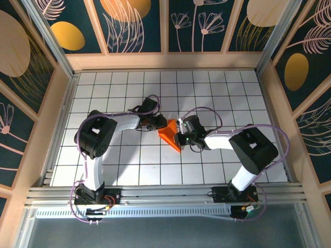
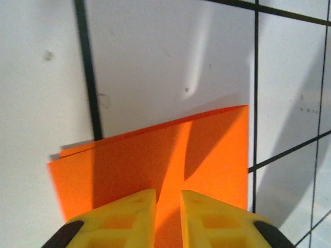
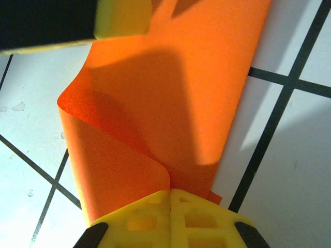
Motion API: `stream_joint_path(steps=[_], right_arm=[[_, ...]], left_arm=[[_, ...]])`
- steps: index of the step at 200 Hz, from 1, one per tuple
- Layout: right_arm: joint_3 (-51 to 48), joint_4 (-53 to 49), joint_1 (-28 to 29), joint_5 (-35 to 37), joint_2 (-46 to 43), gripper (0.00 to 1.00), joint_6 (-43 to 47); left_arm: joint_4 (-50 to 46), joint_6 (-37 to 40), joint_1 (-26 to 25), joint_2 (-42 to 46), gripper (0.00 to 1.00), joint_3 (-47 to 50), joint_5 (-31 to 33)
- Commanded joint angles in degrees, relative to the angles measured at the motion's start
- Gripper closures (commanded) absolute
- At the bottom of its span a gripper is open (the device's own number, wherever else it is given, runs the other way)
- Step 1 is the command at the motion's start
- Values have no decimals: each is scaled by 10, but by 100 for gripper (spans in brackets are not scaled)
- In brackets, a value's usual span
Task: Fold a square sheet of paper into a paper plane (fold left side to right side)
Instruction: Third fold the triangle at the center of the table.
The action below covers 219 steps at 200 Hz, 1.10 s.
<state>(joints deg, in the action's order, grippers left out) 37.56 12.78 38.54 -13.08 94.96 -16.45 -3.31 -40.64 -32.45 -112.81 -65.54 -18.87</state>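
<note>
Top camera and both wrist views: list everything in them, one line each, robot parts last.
sheet of paper: one, bright orange, partly folded over, mid-table between the two grippers
table: one, white tiles with black grid lines, under everything
wall panels: several, dark blue with gold and cream plant shapes, around the table
rails: a few, silver, near edge, carrying the arm bases
left gripper: one, yellow fingers, jaws slightly apart over the sheet
right gripper: one, yellow fingers, shut on the sheet's edge
</note>
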Motion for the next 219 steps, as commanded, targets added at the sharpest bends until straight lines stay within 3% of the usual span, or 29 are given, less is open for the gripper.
stream_joint_path(steps=[1,34,86,146,219], right_arm=[[-6,-27,-5,11,18,100,9],[-6,-22,-4,6,22,100,7],[-8,-16,-3,1,25,100,4],[-7,-20,1,6,27,100,3],[0,-25,3,8,33,100,5]], left_arm=[[-26,9,11,53,77,-11,40],[3,12,12,125,83,33,46],[152,-46,-4,210,94,187,-54],[275,-118,-35,169,95,236,-102],[302,-132,-50,102,96,219,-105]])
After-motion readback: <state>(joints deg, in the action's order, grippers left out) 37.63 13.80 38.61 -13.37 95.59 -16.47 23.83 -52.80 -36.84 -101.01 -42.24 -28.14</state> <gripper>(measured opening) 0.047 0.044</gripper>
